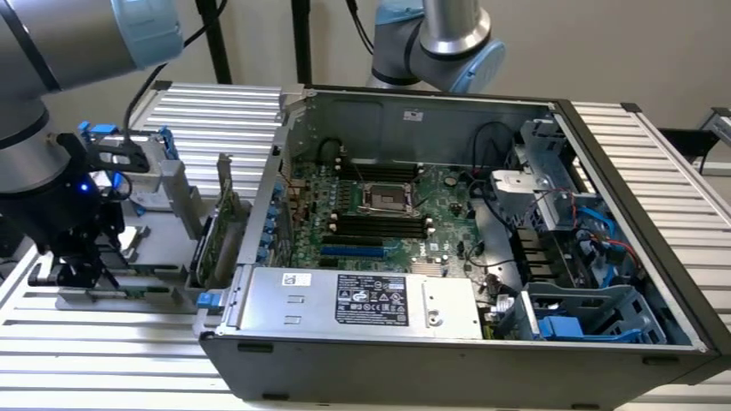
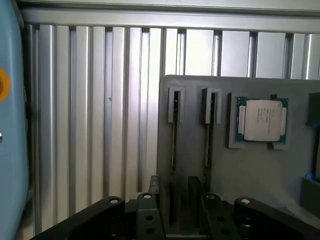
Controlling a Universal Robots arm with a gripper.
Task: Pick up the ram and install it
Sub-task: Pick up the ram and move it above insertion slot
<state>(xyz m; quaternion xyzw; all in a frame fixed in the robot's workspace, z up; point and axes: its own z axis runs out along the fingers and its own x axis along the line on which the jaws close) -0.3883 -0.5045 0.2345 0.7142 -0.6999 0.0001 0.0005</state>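
Observation:
Two thin ram sticks stand on edge in the slots of a grey holder tray: one ram and a second stick beside it. My gripper is low over the tray, open. Its black fingers straddle the near end of the first ram, with a small gap on each side. In the exterior view the gripper hangs over the same tray, to the left of the open computer case. The motherboard's black memory slots lie inside the case.
A processor chip sits in a pocket of the tray. An upright green expansion card stands between tray and case. The power supply fills the case's front. A second arm stands behind. The table is ribbed aluminium.

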